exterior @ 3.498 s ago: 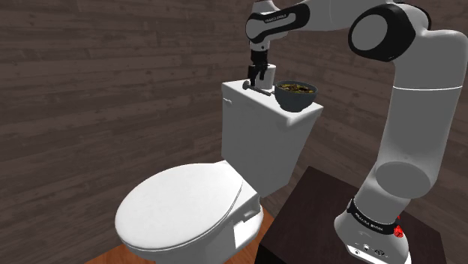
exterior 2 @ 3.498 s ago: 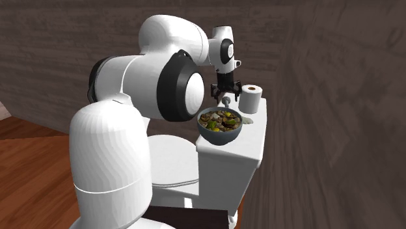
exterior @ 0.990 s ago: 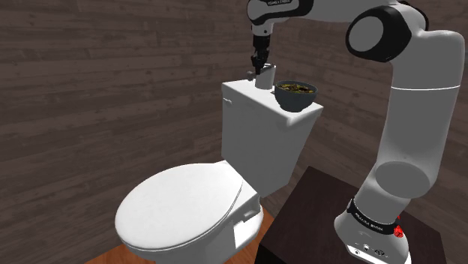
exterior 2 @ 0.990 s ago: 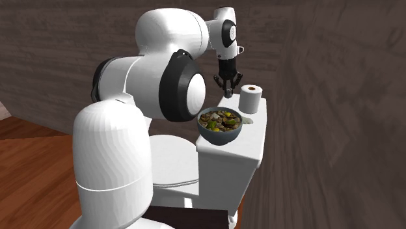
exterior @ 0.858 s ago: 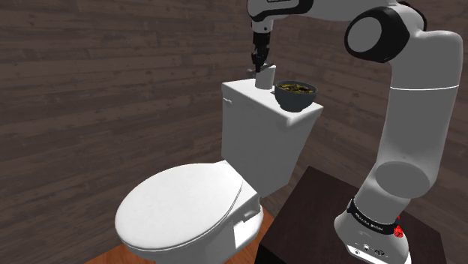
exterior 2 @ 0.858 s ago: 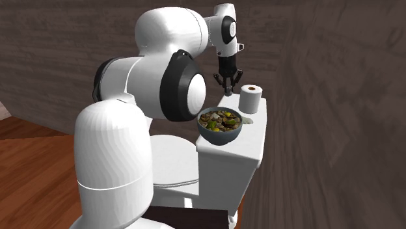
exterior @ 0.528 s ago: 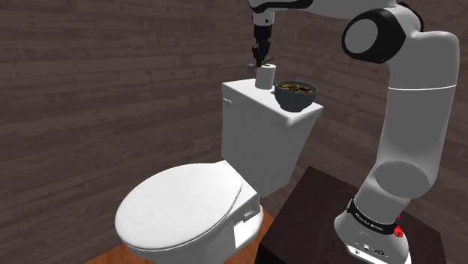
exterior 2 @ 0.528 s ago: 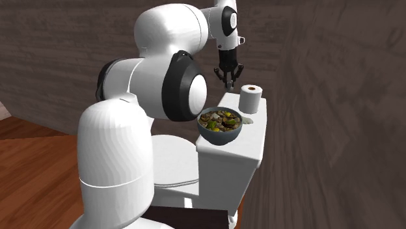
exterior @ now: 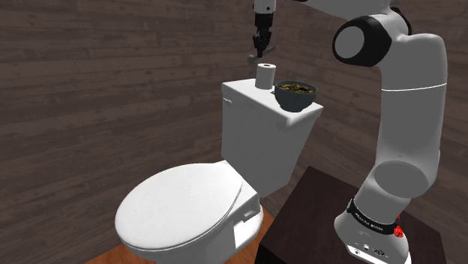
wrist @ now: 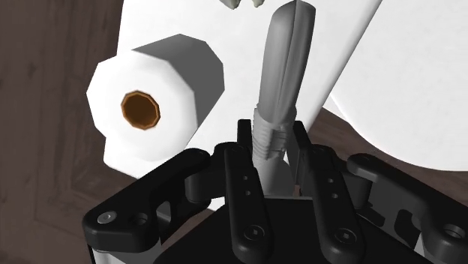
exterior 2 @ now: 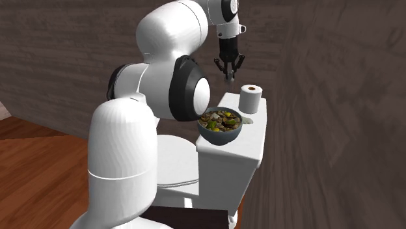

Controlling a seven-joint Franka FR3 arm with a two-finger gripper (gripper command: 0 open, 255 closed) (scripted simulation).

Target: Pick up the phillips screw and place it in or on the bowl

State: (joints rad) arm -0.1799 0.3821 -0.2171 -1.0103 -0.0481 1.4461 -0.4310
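Between tool (wrist: 271,141) jaws: screw (wrist: 283,67) clamped, grey, jutting past tips.

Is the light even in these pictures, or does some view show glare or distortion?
Shoulder view: soft, even light, no glare on the toilet lid. Second exterior view: the white arm is bright, not blown out. Wrist view: the screw clasped in the gripper looks oversized, being close to the lens.

Glossy white arm (exterior: 409,112) of rounded links, dark round joint caps (exterior: 358,41), black base band (exterior: 370,222) with white lettering, small red mark (exterior: 398,231) beside it, all-black gripper (wrist: 271,133) with round screw heads (wrist: 107,218).
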